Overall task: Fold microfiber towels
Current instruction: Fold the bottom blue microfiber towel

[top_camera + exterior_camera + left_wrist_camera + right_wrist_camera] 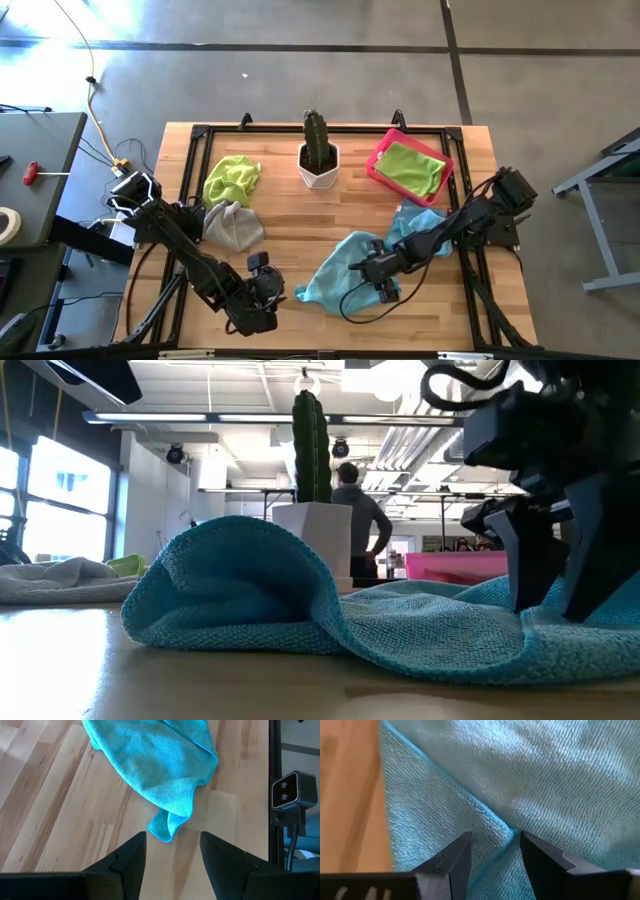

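Observation:
A light blue towel [345, 265] lies crumpled on the table's near right, and its raised fold shows in the low view [240, 590]. A second light blue towel [420, 225] lies just behind it. My right gripper [372, 272] is open, low over the first towel, with its fingers on either side of a hemmed edge [502, 830]. My left gripper [268, 290] is open and empty, and the towel's near-left corner [167, 827] lies just ahead of it. A lime green towel [232, 178] and a grey towel [235, 225] lie bunched at the far left. No yellow towel shows. My right gripper comes at the light blue towel from above, pointing down. Its open fingers [525, 595] reach the cloth's surface on either side of the hemmed edge [502, 830]. The towel lies slack on the table. I cannot tell whether the tips press it.
A cactus in a white pot [320, 160] stands at the far middle. A pink tray [385, 160] at the far right holds a folded lime green towel [412, 168]. A camera on a post [294, 790] stands at the table's near edge. A person [360, 520] stands in the room beyond.

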### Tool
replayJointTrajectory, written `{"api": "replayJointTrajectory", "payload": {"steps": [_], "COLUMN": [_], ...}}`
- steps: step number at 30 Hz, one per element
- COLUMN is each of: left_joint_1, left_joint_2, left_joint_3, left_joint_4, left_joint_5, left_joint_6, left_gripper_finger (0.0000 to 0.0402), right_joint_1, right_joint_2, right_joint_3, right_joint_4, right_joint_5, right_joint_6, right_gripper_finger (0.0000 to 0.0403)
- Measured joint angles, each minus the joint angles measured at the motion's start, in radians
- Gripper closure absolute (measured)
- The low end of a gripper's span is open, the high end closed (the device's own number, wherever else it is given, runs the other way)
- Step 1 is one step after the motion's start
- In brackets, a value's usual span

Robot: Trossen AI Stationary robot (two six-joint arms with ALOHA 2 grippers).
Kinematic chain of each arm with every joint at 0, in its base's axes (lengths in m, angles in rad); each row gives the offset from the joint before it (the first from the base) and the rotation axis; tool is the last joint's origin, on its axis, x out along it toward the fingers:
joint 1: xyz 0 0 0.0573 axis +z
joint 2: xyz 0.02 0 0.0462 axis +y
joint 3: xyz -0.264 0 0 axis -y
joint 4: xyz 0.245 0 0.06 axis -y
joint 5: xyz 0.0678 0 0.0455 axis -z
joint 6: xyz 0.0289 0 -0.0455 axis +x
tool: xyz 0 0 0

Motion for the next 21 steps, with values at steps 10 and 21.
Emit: {"api": "replayJointTrajectory", "payload": {"steps": [10, 21], "left_joint_1": [-0.004, -0.003], "left_joint_2": [0.000, 0.000], "left_joint_3": [0.000, 0.000], "left_joint_4": [0.000, -0.001], "left_joint_5": [0.005, 0.006], "left_joint_6": [0.001, 0.001], "left_gripper_finger": [0.0225, 0.0225], "right_joint_1": [0.018, 0.052], "right_joint_2": [0.020, 0.015], "right_joint_3": [0.002, 0.001], "right_joint_4": [0.008, 0.002], "right_joint_5": [0.010, 0.000], "right_joint_6": [0.010, 0.064], "right_gripper_finger": [0.0291, 0.0398]}}
